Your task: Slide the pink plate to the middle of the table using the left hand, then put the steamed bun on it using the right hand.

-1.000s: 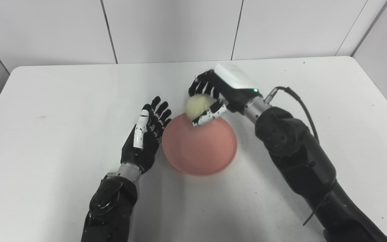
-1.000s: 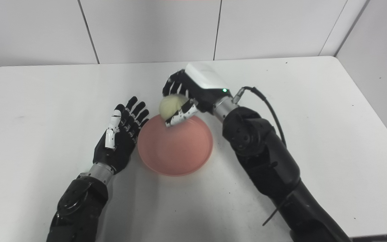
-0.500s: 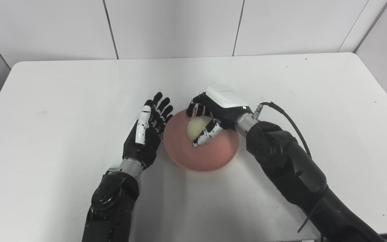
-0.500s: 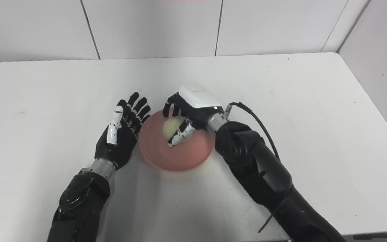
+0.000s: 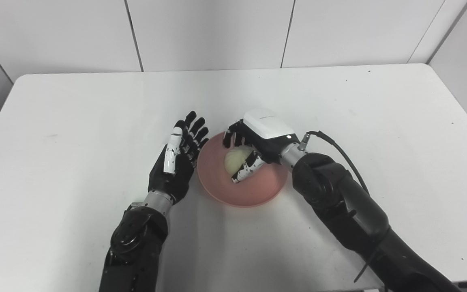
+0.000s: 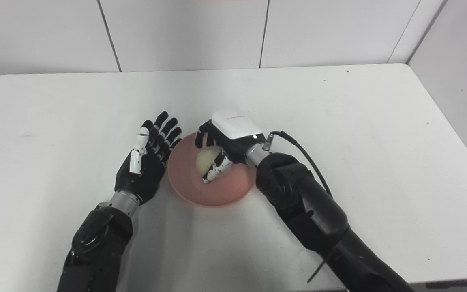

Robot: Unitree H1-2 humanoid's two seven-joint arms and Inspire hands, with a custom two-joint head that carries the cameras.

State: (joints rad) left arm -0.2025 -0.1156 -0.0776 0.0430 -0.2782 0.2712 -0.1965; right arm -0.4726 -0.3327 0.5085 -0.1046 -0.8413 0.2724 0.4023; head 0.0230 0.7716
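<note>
The pink plate [image 5: 258, 190] lies near the middle of the white table [image 5: 75, 121]. My right hand [image 5: 258, 140] is low over the plate, shut on the pale steamed bun [image 5: 235, 158], with fingers over the bun's far side and the thumb under its near side. Whether the bun touches the plate I cannot tell. My left hand [image 5: 176, 162] stands open just left of the plate [image 6: 185, 186], fingers straight and pointing away from me, close to the rim with nothing in it. In the right eye view the bun [image 6: 204, 160] sits under the right hand [image 6: 229, 136].
A black cable [image 5: 339, 148] loops from the right wrist over the table. White wall panels [image 5: 217, 32] rise behind the table's far edge, and a side wall [image 5: 464, 61] closes the right corner.
My right hand has come down and toward me with the bun, from above the plate's far rim to low over the plate's middle. The camera tilted a little. The left hand has stayed put.
</note>
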